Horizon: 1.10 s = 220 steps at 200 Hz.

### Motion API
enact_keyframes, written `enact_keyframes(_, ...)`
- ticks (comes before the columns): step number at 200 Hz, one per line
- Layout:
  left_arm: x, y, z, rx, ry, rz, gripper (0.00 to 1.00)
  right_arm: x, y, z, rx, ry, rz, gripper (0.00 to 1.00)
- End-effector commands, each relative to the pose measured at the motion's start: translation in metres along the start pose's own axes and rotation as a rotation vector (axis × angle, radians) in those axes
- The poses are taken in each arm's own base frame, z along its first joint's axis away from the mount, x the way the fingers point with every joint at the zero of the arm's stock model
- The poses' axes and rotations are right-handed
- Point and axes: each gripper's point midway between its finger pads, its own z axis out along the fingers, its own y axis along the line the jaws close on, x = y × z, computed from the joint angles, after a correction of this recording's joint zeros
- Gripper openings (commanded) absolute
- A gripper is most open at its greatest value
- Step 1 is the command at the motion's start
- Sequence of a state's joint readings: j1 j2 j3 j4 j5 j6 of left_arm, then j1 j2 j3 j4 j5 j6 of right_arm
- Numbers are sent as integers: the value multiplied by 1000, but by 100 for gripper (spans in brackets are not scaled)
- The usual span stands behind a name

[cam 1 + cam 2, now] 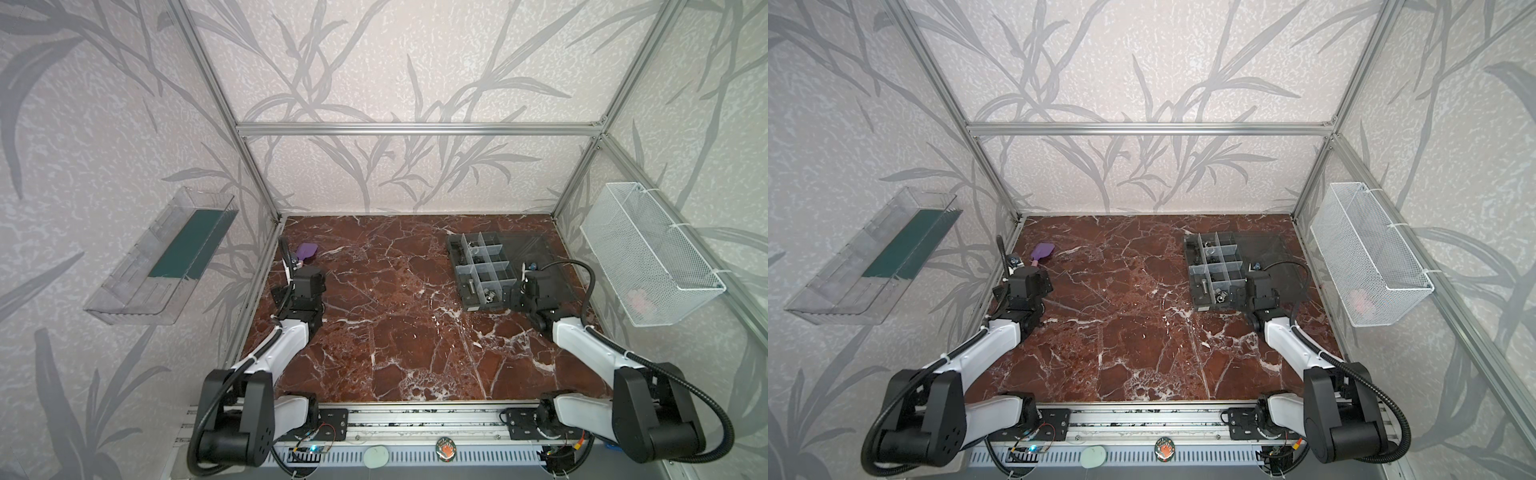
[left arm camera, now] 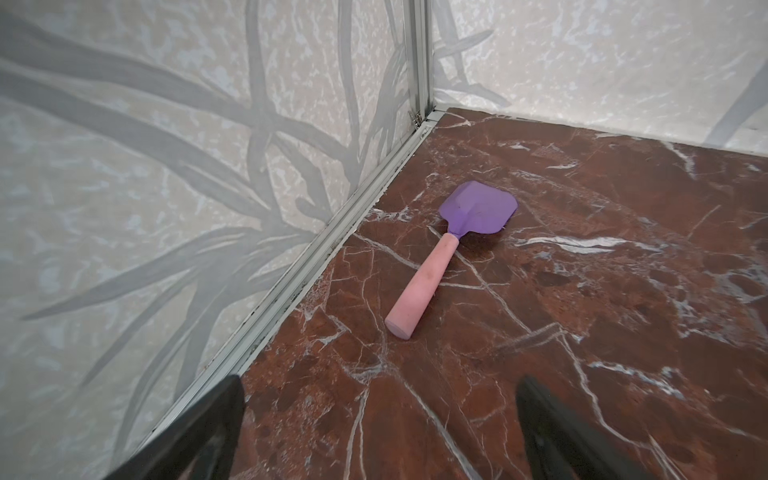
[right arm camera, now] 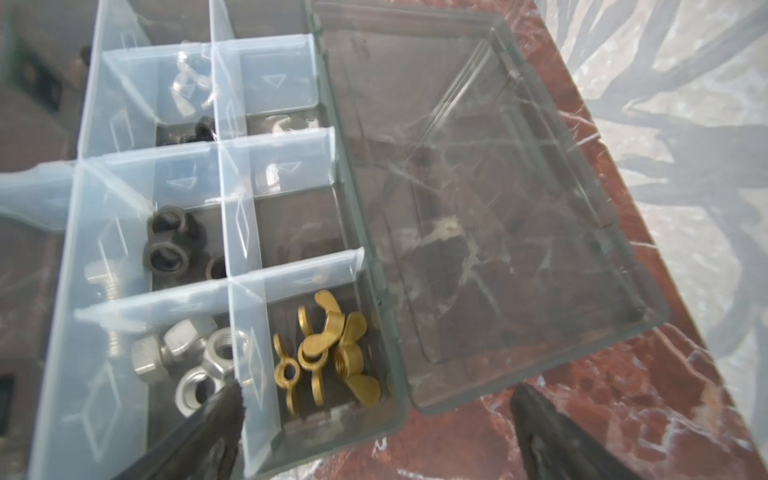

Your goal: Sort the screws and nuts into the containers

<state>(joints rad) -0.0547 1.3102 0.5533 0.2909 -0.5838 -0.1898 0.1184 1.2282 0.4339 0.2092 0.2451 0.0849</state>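
The right end effector (image 3: 376, 399) hangs over the hinge-side corner of the organizer box (image 1: 478, 270), fingers wide apart and empty. One fingertip (image 3: 226, 399) sits above the silver nuts (image 3: 195, 357). The brass wing nuts (image 3: 328, 349) lie under the gap, in the box's corner compartment (image 3: 299, 274). Black nuts (image 3: 170, 245) fill a neighbouring compartment. The left end effector (image 2: 380, 386), also spread and empty, hovers over the counter (image 2: 582, 332) far from the box.
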Motion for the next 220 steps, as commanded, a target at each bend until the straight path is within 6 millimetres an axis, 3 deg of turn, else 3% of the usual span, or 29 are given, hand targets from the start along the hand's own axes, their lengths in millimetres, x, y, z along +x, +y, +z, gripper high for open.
enact_keyframes(1, -1, -3, 13, -13, -74, -49, 99, -50, 10, -16, -72, -384, -42, 99)
enact_keyframes(19, 9, -12, 21, 41, -57, -41, 99, -56, 9, -21, -62, -514, -35, 99)
enact_keyframes(30, 8, -17, 24, 69, -57, -25, 99, -55, 8, -14, -59, -517, 6, 99)
enact_keyframes(48, 10, -27, 23, 168, -151, -46, 99, -46, 23, 5, -111, -497, -42, 99)
enact_keyframes(63, 24, -43, 18, 273, -157, -10, 99, -40, 24, 8, -111, -512, -46, 99)
enact_keyframes(71, 21, -42, 18, 278, -202, -29, 99, -37, 16, 9, -74, -478, -19, 99)
enact_keyframes(86, 24, -43, 23, 263, -129, -3, 99, -40, 6, 18, -15, -443, 20, 99)
enact_keyframes(124, 24, -44, 22, 269, -155, -9, 99, -46, 32, 35, -109, -347, -75, 99)
enact_keyframes(151, 23, -44, 22, 270, -170, -6, 99, -46, 31, 25, -116, -418, -77, 99)
enact_keyframes(220, 23, -45, 22, 270, -166, -4, 99, -45, 35, 27, -133, -401, -89, 99)
